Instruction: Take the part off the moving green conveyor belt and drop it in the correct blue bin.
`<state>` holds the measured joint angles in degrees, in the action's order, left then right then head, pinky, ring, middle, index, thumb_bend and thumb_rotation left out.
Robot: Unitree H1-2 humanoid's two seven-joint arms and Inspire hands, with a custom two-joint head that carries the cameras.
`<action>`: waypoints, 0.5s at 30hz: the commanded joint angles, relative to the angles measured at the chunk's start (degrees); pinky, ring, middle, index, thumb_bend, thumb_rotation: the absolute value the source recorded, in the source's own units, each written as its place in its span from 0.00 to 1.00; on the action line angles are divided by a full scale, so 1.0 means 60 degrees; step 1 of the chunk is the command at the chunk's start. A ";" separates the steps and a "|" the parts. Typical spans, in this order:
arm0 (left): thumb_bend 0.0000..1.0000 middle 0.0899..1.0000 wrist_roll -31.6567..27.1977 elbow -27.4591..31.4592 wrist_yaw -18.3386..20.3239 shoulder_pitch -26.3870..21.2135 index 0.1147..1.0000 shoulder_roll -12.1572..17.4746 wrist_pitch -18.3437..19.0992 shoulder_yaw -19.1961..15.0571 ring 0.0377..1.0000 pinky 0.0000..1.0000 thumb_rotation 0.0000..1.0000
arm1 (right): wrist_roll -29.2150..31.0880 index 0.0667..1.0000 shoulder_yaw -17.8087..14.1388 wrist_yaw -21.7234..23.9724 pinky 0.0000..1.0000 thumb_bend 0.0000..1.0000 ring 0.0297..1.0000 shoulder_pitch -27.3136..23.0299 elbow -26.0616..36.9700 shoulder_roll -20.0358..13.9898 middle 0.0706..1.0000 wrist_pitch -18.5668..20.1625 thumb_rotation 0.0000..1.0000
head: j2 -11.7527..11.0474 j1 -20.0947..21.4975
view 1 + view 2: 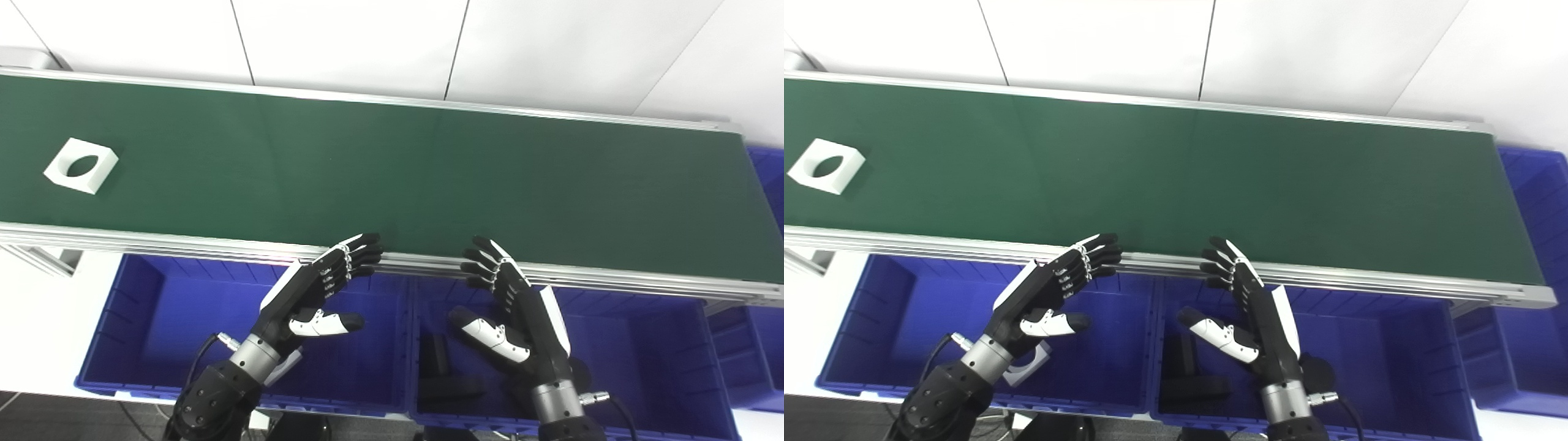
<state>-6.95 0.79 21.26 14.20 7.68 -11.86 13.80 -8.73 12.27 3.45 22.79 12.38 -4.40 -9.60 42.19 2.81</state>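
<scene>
Both of my hands hung empty over the blue bins, the left hand (312, 294) above the left bin (141, 331) and the right hand (514, 312) above the middle bin (643, 361), fingers spread, fingertips near the belt's front rail. I saw the white square part (81, 165), holed through, lying far left on the green conveyor belt (429, 177), well apart from either hand. Dark parts (441, 373) lay in the middle bin.

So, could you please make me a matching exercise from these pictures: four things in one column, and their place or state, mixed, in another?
Things:
1. white part
2. left hand
3. black part
4. right hand

Places:
a. lying inside the middle blue bin
b. open, above the left blue bin
c. on the green belt, far left
d. open, above the middle blue bin

Pairs: 1-c, 2-b, 3-a, 4-d
</scene>
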 commanded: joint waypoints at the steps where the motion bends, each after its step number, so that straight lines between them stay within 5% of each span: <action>1: 1.00 0.86 -0.0085 0.0162 0.0072 -0.0097 0.87 0.0038 -0.0258 -0.0011 0.87 0.85 0.49 | 0.0018 0.88 0.0000 -0.0016 0.72 0.67 0.78 -0.0020 0.0168 0.0024 0.81 -0.0557 0.50 | -0.0011 -0.0006; 15: 1.00 0.86 -0.0004 0.0029 0.0056 -0.0145 0.87 0.0052 -0.0387 -0.0023 0.87 0.85 0.49 | 0.0046 0.88 0.0006 -0.0016 0.73 0.68 0.78 -0.0049 0.0100 0.0050 0.81 -0.0534 0.51 | -0.0090 -0.0141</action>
<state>-6.92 0.36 21.30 14.15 7.77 -11.97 13.78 -8.71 12.27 3.45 22.76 12.09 -4.41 -9.60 41.57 2.02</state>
